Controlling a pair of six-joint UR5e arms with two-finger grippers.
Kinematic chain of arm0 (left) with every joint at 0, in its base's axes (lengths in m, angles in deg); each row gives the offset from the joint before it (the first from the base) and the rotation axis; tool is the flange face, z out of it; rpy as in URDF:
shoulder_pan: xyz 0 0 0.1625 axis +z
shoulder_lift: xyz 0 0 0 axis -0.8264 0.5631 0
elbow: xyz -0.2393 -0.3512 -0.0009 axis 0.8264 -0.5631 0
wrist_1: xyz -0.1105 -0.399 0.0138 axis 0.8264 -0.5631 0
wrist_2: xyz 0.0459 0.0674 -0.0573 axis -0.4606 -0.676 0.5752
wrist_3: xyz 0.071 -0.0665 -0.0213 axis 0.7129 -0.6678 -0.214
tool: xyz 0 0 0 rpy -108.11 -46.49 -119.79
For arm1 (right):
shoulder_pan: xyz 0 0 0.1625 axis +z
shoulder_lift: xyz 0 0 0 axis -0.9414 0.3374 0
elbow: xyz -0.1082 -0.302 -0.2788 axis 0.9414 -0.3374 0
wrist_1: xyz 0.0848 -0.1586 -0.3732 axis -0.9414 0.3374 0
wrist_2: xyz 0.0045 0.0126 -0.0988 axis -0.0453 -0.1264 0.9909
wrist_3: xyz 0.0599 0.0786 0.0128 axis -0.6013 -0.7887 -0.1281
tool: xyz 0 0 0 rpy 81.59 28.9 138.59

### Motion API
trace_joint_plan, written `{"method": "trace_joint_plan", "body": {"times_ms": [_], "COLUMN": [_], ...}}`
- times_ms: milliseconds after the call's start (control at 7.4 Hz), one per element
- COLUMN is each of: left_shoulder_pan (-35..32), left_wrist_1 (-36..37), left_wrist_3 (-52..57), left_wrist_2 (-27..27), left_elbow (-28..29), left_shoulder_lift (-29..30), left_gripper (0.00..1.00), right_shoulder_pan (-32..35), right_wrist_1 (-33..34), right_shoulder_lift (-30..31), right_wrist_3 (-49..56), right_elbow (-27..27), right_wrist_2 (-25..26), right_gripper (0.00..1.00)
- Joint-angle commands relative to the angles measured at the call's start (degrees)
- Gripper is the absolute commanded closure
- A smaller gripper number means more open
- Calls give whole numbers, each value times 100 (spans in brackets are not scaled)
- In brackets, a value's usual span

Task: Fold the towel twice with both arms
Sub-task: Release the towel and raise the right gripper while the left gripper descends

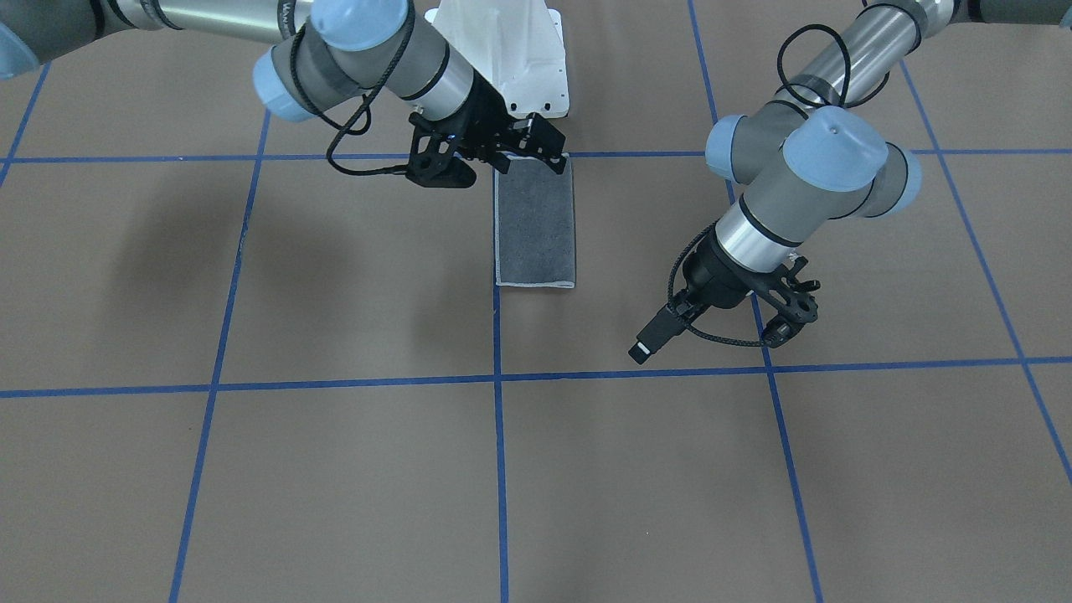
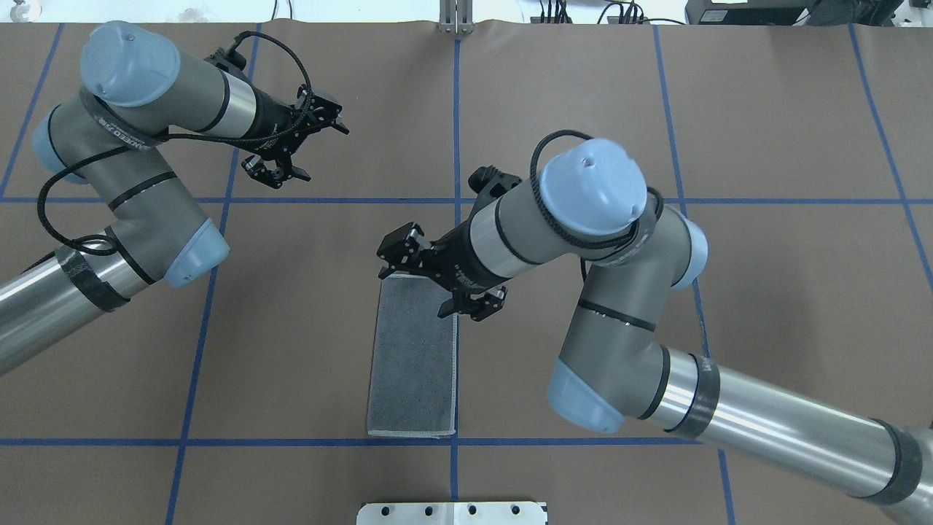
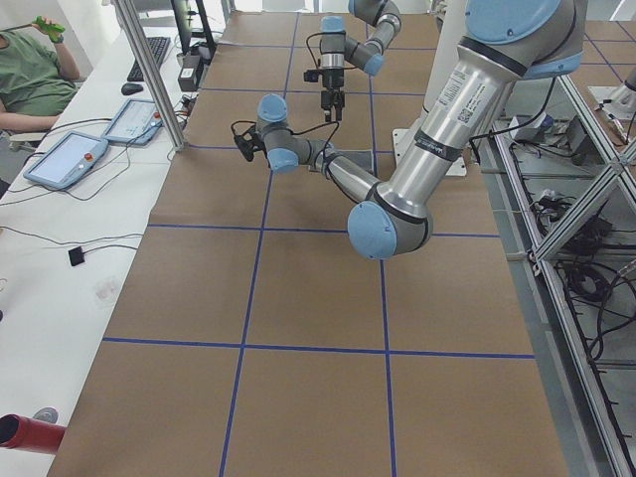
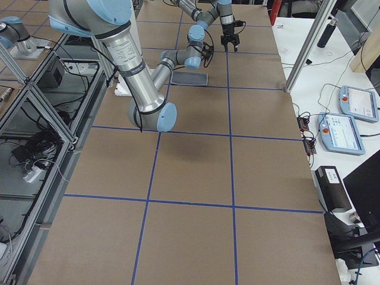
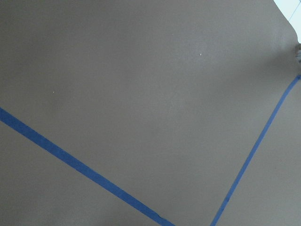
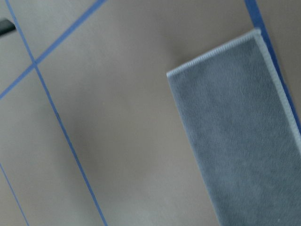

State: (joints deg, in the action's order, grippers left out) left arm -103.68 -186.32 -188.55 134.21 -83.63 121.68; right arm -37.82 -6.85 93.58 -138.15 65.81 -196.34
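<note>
The towel [image 2: 413, 364] lies flat as a narrow rectangle, dark grey face up, with a pale stitched edge; it also shows in the front view [image 1: 536, 226] and the right wrist view [image 6: 240, 146]. My right gripper [image 2: 412, 295] hovers open over the towel's end farthest from the robot base, fingers spread across its width, holding nothing. In the front view this gripper [image 1: 502, 163] sits at the towel's upper end. My left gripper [image 2: 321, 153] is open and empty, well off to the far left, apart from the towel. The left wrist view shows only bare table.
Blue tape lines [image 2: 455, 200] divide the brown table into squares. The white pedestal base [image 1: 511, 59] stands just beyond the towel's near end. In the left side view a person [image 3: 30, 75] sits at a bench with control tablets [image 3: 70, 159].
</note>
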Motion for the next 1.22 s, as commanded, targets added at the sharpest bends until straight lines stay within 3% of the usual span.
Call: {"method": "trace_joint_plan", "body": {"times_ms": [0, 270, 405, 676, 946, 1081], "left_shoulder_pan": [23, 354, 853, 1777, 2471, 2840], "left_wrist_1": [91, 118, 179, 504, 592, 1176], "left_wrist_3": [-375, -1109, -1166, -1079, -948, -320], "left_wrist_2": [-4, -170, -746, -1225, -1672, -1901], "left_elbow": [-551, -1026, -1281, -2079, -2469, -2635], "left_shoulder_lift": [-445, -553, -640, -1096, -1439, -1441], "left_gripper": [0, 0, 0, 0, 0, 0], "right_shoulder_pan": [943, 1506, 1674, 1773, 1799, 1834], "right_wrist_1": [-39, -30, -38, -108, -705, -724], "right_shoulder_lift": [608, 866, 867, 849, 849, 849], "right_wrist_3": [800, 1077, 1251, 1761, 1771, 1771], "right_elbow": [-22, -362, -574, -882, -1277, -1288], "right_wrist_2": [-847, -848, -848, -848, -840, -840], "right_gripper": [1, 1, 1, 1, 1, 1]}}
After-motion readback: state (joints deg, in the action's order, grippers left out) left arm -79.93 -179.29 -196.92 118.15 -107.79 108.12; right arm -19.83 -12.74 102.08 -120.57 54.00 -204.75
